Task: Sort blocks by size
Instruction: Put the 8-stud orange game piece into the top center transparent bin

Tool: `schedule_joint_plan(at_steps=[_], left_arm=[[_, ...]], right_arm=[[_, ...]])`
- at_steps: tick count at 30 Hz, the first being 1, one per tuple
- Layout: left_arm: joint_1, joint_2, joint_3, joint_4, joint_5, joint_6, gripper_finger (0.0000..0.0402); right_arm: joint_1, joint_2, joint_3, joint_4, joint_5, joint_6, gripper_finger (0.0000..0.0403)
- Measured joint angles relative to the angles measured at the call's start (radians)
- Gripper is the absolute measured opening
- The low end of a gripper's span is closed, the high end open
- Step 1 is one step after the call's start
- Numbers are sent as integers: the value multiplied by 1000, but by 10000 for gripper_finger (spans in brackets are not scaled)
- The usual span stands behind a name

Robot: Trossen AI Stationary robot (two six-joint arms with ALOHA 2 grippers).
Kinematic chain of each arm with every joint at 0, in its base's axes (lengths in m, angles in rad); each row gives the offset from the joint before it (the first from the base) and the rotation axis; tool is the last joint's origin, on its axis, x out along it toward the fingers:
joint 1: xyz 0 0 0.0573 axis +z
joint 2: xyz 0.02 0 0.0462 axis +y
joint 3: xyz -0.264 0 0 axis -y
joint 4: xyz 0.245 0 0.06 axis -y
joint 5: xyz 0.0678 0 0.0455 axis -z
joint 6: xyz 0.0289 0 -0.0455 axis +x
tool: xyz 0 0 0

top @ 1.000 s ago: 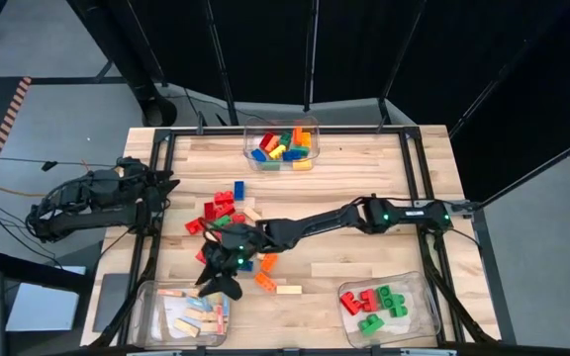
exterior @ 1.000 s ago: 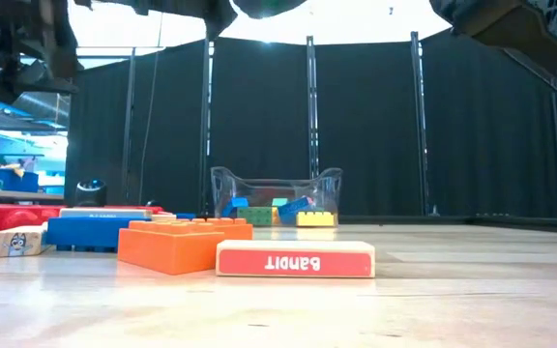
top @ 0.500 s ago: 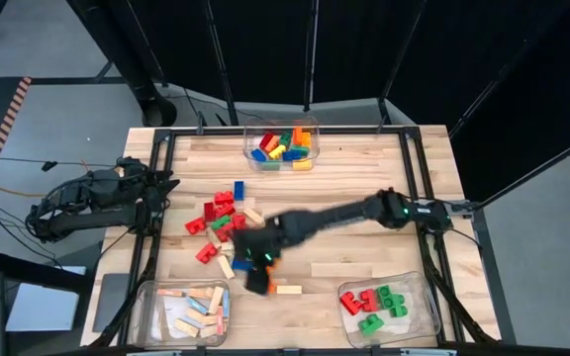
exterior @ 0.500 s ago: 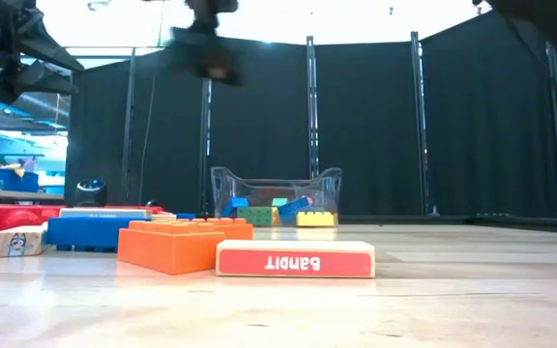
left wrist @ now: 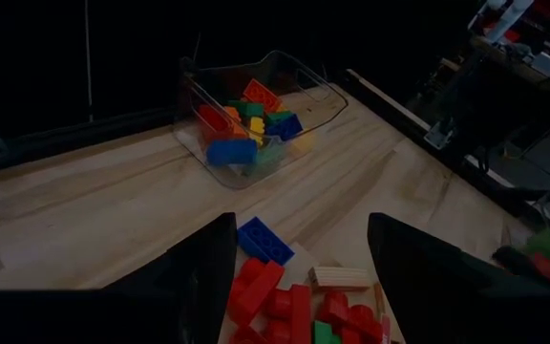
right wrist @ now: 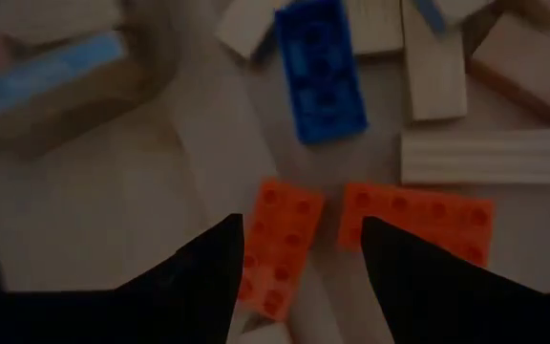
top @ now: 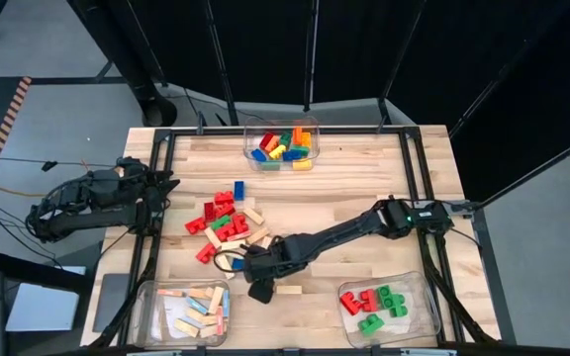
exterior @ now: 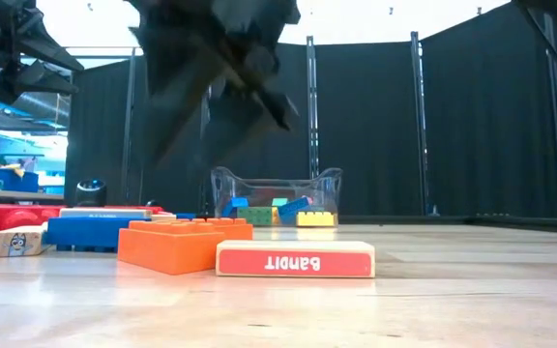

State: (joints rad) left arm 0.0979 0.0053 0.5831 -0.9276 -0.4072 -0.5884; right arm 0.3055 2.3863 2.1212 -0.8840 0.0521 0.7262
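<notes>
Loose blocks [top: 228, 225], red, green and blue studded bricks and pale wooden bars, lie in a pile left of the table's middle. My right gripper [top: 255, 269] hangs open over the pile's near end and points steeply down. In the right wrist view its fingers [right wrist: 302, 225] stand above two orange bricks [right wrist: 277, 244] [right wrist: 418, 222], clear of them, with a blue brick [right wrist: 321, 67] beyond. The low view shows it blurred [exterior: 216, 68] above the orange brick [exterior: 184, 244]. My left gripper [top: 169, 183] waits open at the table's left edge.
Three clear bins hold sorted blocks. One stands at the far edge [top: 282, 145], one at the near left with wooden bars [top: 188, 311], and one at the near right with red and green bricks [top: 384, 309]. A wooden bar [exterior: 295, 258] lies near the front.
My right gripper has swung from beside the near-left bin toward the table's right. It has tipped from nearly level to pointing steeply down, rolled, and sunk over the orange bricks. The blocks have stayed where they were.
</notes>
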Motion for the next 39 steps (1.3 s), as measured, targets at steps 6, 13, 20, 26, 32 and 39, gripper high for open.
schedule_joint_plan(at_steps=[6, 13, 20, 26, 32, 39], left_arm=[[0, 0, 0, 0, 0, 0, 245], [0, 0, 0, 0, 0, 0, 245], [0, 0, 0, 0, 0, -1, 245], [0, 0, 1, 0, 0, -1, 245], [0, 0, 1, 0, 0, -1, 245], [0, 0, 1, 0, 0, 0, 245]], right_arm=[[14, 0, -112, 95, 2, 103, 222], [36, 1, -168, 155, 35, 111, 221], [32, -8, -227, 146, -9, 154, 206], [31, -10, -247, 140, 5, 94, 151], [7, -5, -225, 155, -15, 27, 151], [-37, 11, -34, 18, -30, -128, 151]])
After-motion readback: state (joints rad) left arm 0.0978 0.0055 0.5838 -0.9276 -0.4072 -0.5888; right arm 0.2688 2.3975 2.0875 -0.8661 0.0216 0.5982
